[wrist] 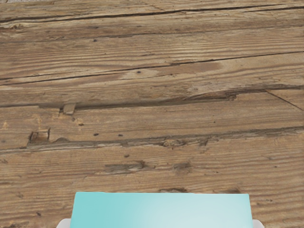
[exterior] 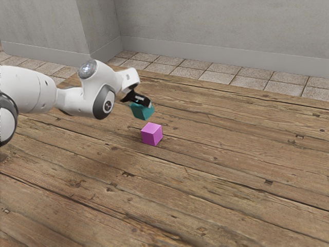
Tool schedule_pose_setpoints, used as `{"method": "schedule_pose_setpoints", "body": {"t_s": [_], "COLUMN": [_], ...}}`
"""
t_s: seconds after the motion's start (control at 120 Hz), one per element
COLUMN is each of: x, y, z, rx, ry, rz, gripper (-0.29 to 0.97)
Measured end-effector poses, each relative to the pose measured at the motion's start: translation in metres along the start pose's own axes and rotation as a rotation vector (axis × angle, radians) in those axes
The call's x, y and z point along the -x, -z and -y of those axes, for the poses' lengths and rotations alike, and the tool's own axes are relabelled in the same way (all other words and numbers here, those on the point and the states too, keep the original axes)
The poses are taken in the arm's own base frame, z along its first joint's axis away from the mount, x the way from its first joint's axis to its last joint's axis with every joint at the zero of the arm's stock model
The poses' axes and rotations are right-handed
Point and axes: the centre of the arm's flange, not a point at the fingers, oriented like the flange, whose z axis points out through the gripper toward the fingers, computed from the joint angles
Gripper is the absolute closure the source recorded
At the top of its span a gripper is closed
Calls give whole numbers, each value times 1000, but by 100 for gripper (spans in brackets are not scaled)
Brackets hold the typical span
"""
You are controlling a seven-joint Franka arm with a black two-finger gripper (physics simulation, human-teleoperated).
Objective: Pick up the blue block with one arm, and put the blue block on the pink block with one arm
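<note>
Wooden planks, weathered and knotted, make up the tabletop. The pink block rests on it with nothing on its upper face.

The blue block, teal in shade, is clear of the planks. It hangs above the pink block and toward the exterior view's left of it, near but not touching, and sits tilted rather than square to the pink block.

The black pincer is directly over the blue block, higher above the pink block than the blue block is. Its fingers are pressed against the blue block from two sides and pinch it.

The white arm reaches in from the exterior view's left of the pink block and ends at the pincer.

In the wrist view the blue block appears as a broad pale teal face just under the hand, with bare plank grain, cracks and knots beyond it.

Beyond the pink block, past the far edge of the tabletop, lies a tiled floor. A grey wall rises behind it.
</note>
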Motion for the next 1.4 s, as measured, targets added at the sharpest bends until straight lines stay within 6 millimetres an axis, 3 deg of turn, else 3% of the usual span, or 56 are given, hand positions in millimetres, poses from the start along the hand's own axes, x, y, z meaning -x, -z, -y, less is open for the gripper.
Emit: {"method": "schedule_pose_setpoints", "body": {"t_s": [0.283, 1.233, 1.4], "x": [6, 16, 14], "y": [-22, -16, -15], "z": [-5, -13, -14], "rx": [21, 34, 36], "ry": [35, 77, 76], "rz": [14, 13, 11], "gripper": [40, 39, 19]}}
